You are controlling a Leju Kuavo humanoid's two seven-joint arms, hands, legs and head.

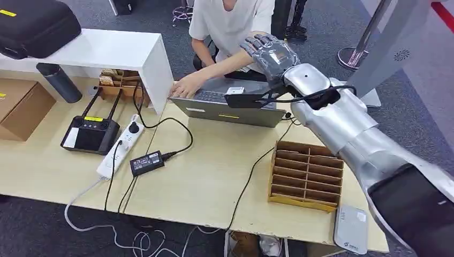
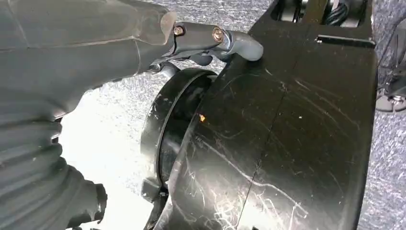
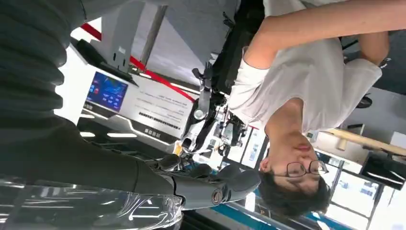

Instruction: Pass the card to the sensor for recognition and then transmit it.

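Observation:
My right hand [image 1: 270,52], wrapped in clear film, is raised past the far edge of the table, just in front of a seated person [image 1: 230,21] in a white shirt. In the right wrist view its fingers [image 3: 210,184] are stretched out and apart with nothing between them, and the person is close ahead. My left hand [image 2: 95,48] hangs beside my body above the carpet, holding nothing. A wooden card rack [image 1: 306,174] stands on the table below my right arm. A flat grey reader-like device [image 1: 350,229] lies at the table's near right corner.
The person's hand [image 1: 187,85] rests on an open laptop [image 1: 230,110] at the far table edge. To the left lie a black remote controller [image 1: 90,133], a white power strip [image 1: 120,147] and a black adapter [image 1: 147,162] with cables. A white shelf [image 1: 107,51] and a cardboard box [image 1: 21,107] stand at far left.

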